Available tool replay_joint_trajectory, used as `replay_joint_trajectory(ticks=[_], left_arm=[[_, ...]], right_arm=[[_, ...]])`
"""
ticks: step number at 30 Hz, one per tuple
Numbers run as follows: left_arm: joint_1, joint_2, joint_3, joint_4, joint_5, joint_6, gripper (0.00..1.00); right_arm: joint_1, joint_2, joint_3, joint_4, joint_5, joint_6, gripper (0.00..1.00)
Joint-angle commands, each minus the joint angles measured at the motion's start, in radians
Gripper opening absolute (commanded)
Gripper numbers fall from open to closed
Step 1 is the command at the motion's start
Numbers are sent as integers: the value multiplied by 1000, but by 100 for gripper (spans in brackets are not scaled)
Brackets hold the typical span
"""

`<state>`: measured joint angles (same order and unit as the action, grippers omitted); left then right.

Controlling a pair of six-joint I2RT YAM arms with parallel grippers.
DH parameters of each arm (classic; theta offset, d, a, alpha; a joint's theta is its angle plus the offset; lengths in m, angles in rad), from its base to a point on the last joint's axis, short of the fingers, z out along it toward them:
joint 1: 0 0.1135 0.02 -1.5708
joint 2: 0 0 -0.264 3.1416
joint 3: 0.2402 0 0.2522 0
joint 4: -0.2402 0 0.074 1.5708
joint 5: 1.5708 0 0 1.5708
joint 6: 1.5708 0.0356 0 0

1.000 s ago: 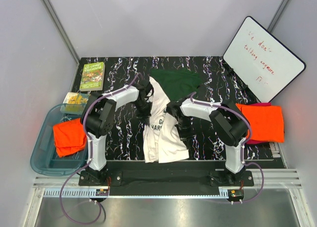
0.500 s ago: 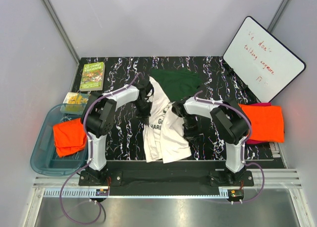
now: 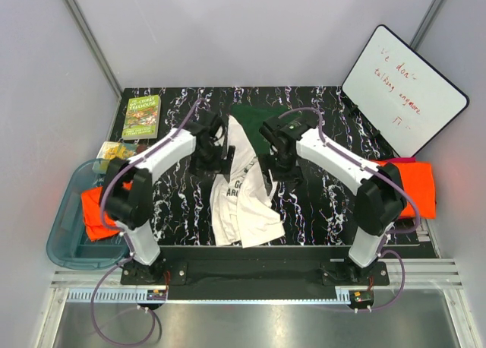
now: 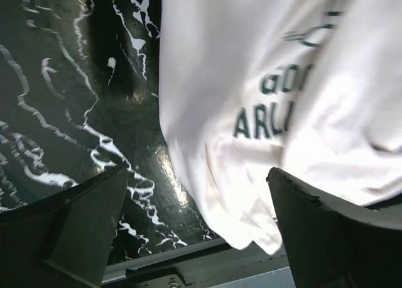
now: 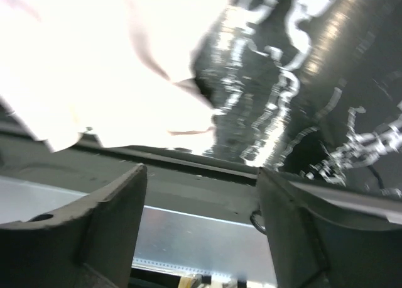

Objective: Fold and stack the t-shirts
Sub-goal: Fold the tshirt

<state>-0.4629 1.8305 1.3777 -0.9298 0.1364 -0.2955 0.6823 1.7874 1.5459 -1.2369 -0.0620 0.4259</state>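
Blue tub (image 3: 70, 251) holds an orange t-shirt (image 3: 97, 211). Cream t-shirt (image 3: 243, 207) lies on the worktop (image 3: 315, 211) between left tool (image 4: 198, 175) and right tool (image 5: 201, 171), both gaping wide, empty.

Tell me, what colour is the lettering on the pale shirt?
Dark green lettering on the cream t-shirt; clearest in the left wrist view.

the cream t-shirt (image 3: 241, 200) lies rumpled and partly folded lengthwise in the middle of the black marbled table (image 3: 326, 211), its hem toward the near edge. its dark green sleeve (image 3: 254, 124) spreads flat at the far end. dark lettering (image 4: 264, 115) shows on the front, partly lost in the folds. an orange t-shirt (image 3: 95, 215) sits bunched in the blue tub (image 3: 64, 242) at the left. a second orange t-shirt (image 3: 421, 185) lies folded flat at the table's right edge.
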Motion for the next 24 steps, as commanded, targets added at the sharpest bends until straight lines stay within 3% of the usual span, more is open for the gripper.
replay_joint_trajectory(ticks=[1,6,12,24], left_arm=[[4,-195,0,0,-26,13,99],[82,-290,-2,-59,-110,-28,99],[274,-309,-42,-61,52,-31,99],[486,-270,-80,-73,80,4,99]], right_arm=[[16,1,16,86,-203,-24,72],[92,76,55,94,-210,-50,64],[236,171,189,88,-185,-88,64],[417,349,319,76,-246,-96,61]])
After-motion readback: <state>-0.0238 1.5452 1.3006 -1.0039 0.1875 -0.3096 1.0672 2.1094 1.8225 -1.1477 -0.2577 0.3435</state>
